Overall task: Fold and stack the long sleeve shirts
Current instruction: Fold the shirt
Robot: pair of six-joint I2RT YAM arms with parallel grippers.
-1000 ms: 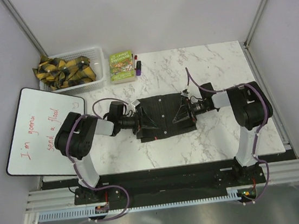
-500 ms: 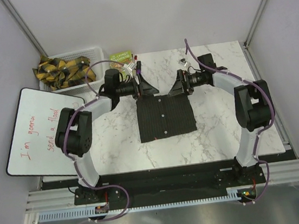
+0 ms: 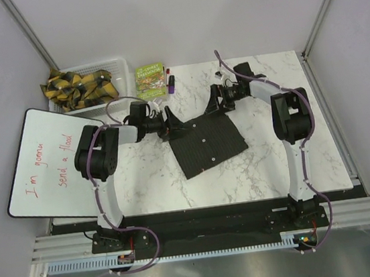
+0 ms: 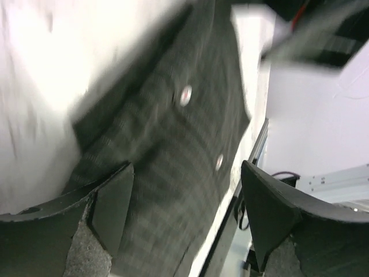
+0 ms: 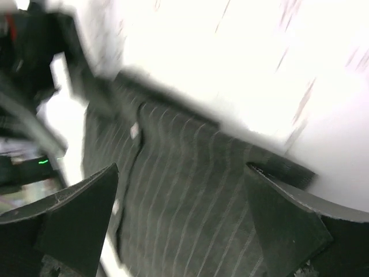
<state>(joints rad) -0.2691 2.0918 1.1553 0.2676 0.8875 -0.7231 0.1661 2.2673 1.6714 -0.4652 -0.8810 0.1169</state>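
Observation:
One long sleeve shirt [image 3: 209,143] lies folded into a dark striped rectangle on the marble table, turned askew. My left gripper [image 3: 172,129] is at its far-left corner, open. In the left wrist view the blurred cloth [image 4: 167,144] fills the space between the wide-apart fingers [image 4: 109,202] of that gripper [image 4: 184,213]. My right gripper [image 3: 215,101] is at the far-right corner, open. In the right wrist view the striped cloth [image 5: 190,184] lies under its spread gripper [image 5: 181,222]. Neither gripper visibly pinches the cloth.
A white basket [image 3: 117,69] with yellow-and-black cloth stands at the back left. Beside it lie a green book [image 3: 151,80] and a purple marker [image 3: 171,83]. A whiteboard [image 3: 53,161] with red writing overhangs the table's left edge.
Both grippers went from the shirt's sides to beyond its far edge, then came onto its far corners. The folded shirt has turned counter-clockwise. The left jaws have narrowed slightly.

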